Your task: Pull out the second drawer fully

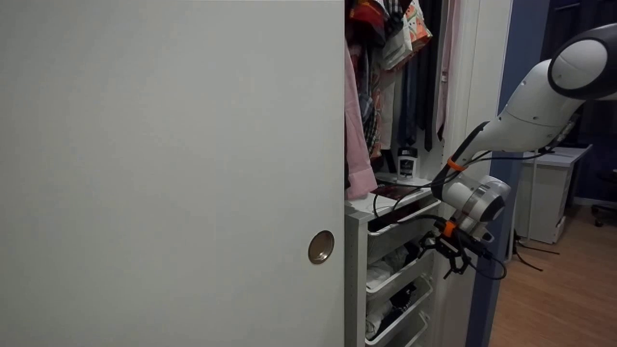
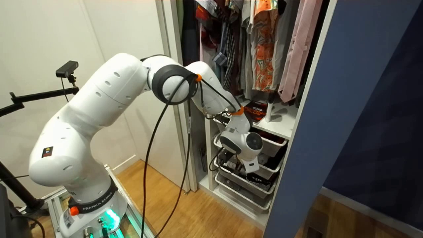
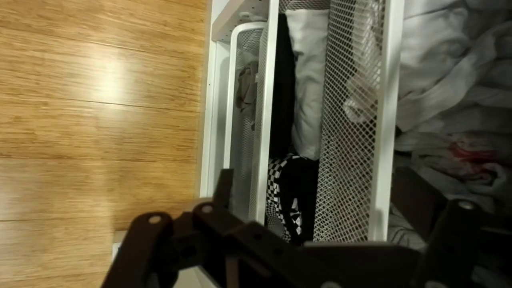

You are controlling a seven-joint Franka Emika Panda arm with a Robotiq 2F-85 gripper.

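A clothes closet (image 1: pixel 475 96) stood partly open beside its white sliding door (image 1: pixel 168 168), with hanging clothes (image 2: pixel 264 62) crowding the space above. A Franka Panda arm (image 2: pixel 109 89) reached across the opening toward a white, mesh-fronted drawer unit (image 1: pixel 355 274) standing inside. The task's target, the second drawer (image 1: pixel 402 279), counting from the top, sat in that unit between the top drawer (image 1: pixel 385 244) and the third drawer (image 3: pixel 267 132), filled with white clothes (image 3: pixel 436 68). In both exterior views it did not plainly stand ahead of its neighbors, so the pull appeared not to have begun, though its exact depth in the unit could not be told. By that reading, the approach was all but complete, while the grip and the full pull outward remained. At the end of the arm the jaws were spread wide and had hold of nothing. In the wrist view the front rim (image 3: pixel 389 100) of the second drawer crossed the gap between them, one jaw showing on the room side of that rim and the other over the white clothes behind it. Whether either jaw touched the rim could not be told from any of the three angles. Closing on the rim looked like the next requirement, followed by a steady pull straight out until the drawer stopped.
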